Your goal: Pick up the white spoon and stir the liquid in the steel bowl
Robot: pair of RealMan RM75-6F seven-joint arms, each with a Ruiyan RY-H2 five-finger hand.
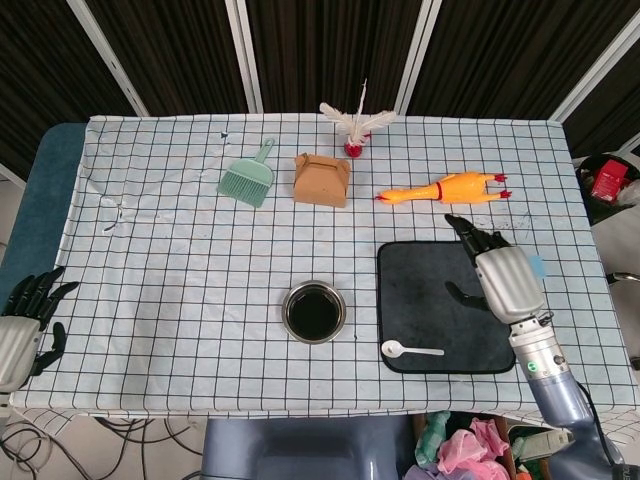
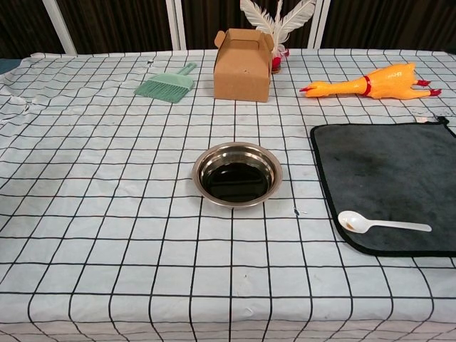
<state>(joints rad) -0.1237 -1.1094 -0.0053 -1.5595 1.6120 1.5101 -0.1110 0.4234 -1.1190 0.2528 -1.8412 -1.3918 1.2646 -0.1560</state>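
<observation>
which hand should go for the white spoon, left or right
Right. The right hand hovers open over the dark mat where the white spoon lies, handle toward it. The left hand sits off the table's far left edge, beyond the steel bowl.

Far side of checked tablecloth: green hand brush left, brown carton box beside it, feathered shuttlecock just behind box, rubber chicken to the right. Dark mat near right. Clutter below near edge.
</observation>
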